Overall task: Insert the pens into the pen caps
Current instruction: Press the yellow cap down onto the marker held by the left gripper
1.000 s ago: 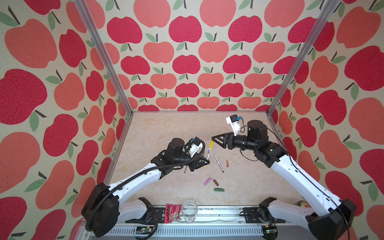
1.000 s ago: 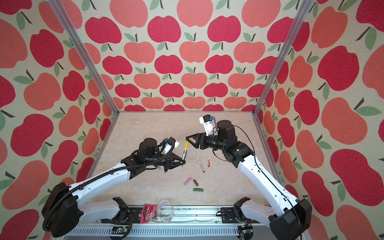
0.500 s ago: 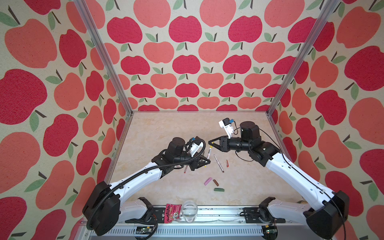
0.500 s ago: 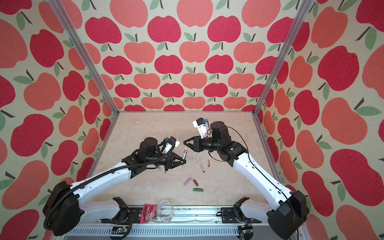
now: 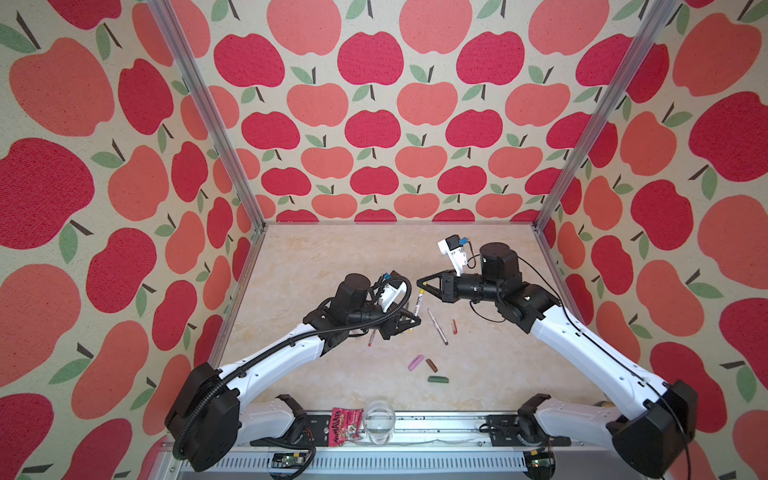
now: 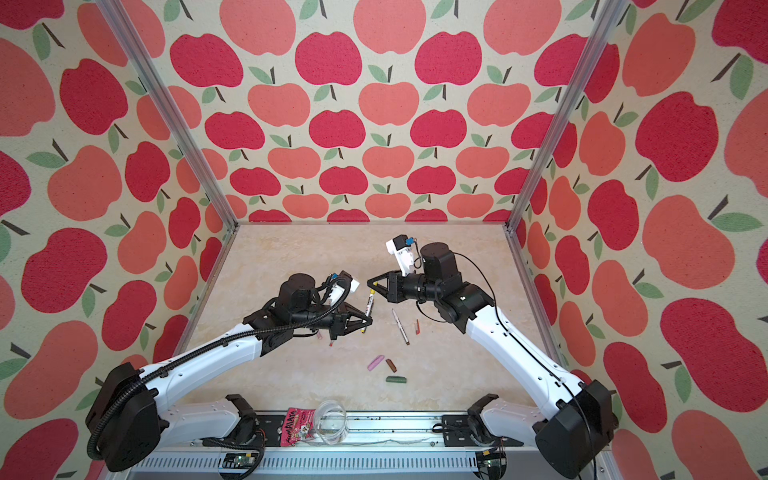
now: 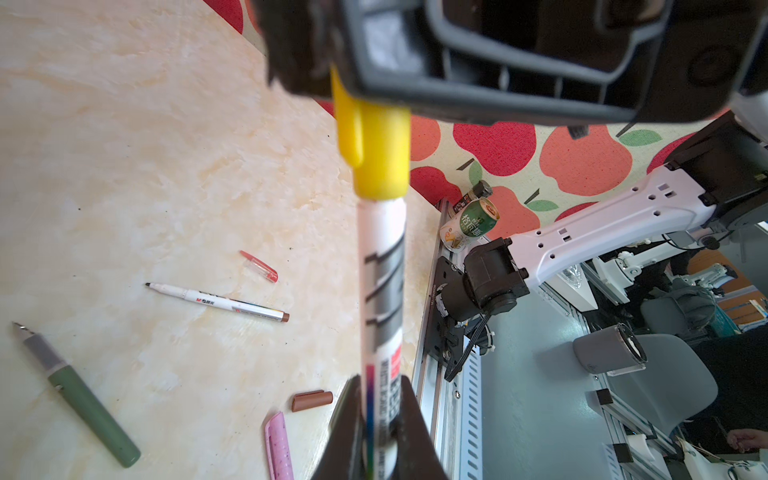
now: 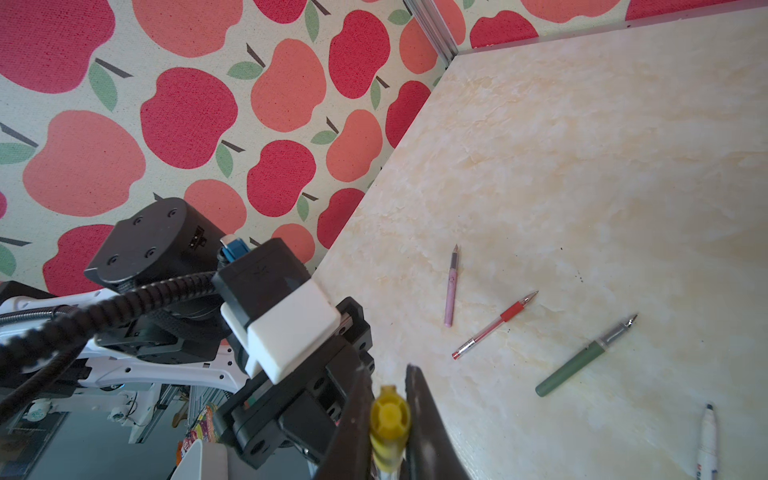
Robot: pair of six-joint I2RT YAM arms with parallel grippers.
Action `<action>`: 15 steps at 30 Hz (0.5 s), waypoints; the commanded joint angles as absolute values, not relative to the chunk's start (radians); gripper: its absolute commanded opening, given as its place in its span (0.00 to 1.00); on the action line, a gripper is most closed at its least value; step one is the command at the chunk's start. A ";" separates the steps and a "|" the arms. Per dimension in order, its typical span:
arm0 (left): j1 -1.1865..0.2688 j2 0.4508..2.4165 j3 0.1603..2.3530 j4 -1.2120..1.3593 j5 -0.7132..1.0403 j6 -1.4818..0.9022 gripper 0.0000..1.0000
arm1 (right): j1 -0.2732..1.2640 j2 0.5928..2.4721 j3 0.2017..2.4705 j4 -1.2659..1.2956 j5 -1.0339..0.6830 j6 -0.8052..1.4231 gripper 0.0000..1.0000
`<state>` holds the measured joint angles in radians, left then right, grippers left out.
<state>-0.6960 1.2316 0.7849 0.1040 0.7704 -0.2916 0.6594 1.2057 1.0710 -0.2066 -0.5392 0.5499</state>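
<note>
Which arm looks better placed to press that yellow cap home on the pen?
Right, I'd say: the right claw pinches the yellow cap, which sits on the end of the white pen; the left claw is occupied gripping that pen's barrel.

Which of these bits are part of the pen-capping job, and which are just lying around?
Job: held white pen, yellow cap, loose white pen, green pen, red pen, lilac pen, pink cap, brown cap, green cap, red cap.
Lying about: snack packet, glass, drink can.

Bright, even light; soft faint shadows; wide-angle edge distortion; blurred wrist-view foregrounds
</note>
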 commanded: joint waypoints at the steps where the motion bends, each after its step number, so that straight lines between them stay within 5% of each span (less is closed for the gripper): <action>1: -0.651 1.210 0.869 0.280 0.705 -0.278 0.00 | 0.704 1.231 1.051 -0.299 -0.596 0.538 0.03; 15: -0.576 1.252 0.968 0.340 0.776 -0.272 0.00 | 0.786 1.305 0.993 -0.309 -0.579 0.540 0.03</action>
